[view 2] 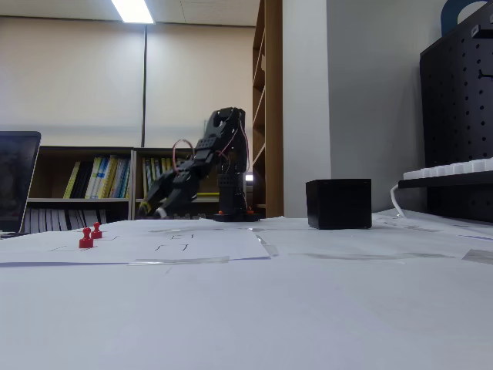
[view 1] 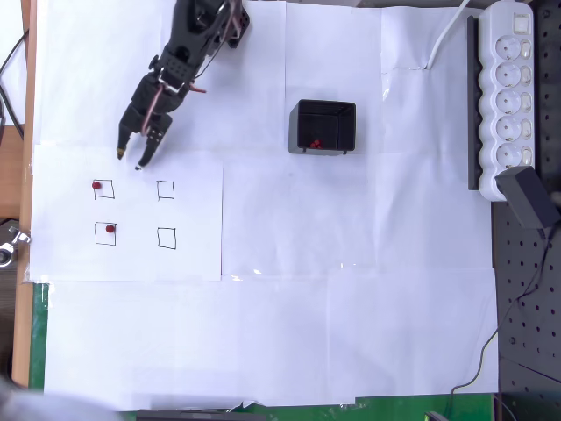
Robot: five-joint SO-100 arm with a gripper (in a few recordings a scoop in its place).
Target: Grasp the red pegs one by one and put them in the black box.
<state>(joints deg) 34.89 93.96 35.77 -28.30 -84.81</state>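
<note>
Two upright red pegs [view 2: 86,239] outside box [view 1: 323,127]

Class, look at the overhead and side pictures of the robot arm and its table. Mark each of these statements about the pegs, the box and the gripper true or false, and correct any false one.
1. Two small red round pegs stand on drawn squares, one above the other in the overhead view. True.
2. The small square black plastic open-top box is empty. False: red pegs lie inside it.
3. The black gripper holds a peg. False: nothing sits between its fingers, which are apart.
4. The two right-hand drawn squares hold no pegs. True.
5. The gripper is over the box. False: it is left of the box, near the upper peg.
</note>
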